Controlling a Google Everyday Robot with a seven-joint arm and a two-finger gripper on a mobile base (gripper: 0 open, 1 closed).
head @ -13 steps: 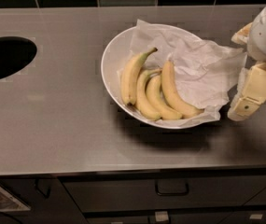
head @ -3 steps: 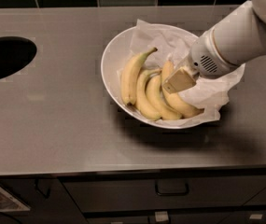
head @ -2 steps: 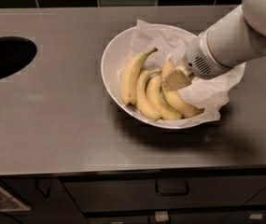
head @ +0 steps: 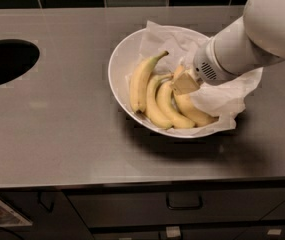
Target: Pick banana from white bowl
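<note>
Brushed steel countertop (head: 57,129), dark tile strip behind, dark round cutout (head: 2,61) at far left, drawer fronts below. White bowl (head: 113,69) centre-right of frame, lined with crumpled paper sheet (head: 168,38), four bananas inside. Target banana (head: 196,114) rightmost of the row, lower end on the paper near the right rim, upper end under the gripper (head: 184,84). Gripper opening: cannot tell from this angle. Risks, as judgement: contact near the banana's end rather than mid-length, so likely to pivot or slip on lift. Paper just beside the contact point, could get pinched and dragged out too. Joined pair (head: 159,106) lying against the target's left side, could get nudged or caught. Pale green-stemmed banana (head: 139,81) further left, probably safe. Arm (head: 252,39) entering from upper right, angled down and leftward over the bowl's right half, wrist housing hiding part of the paper and the far rim.
</note>
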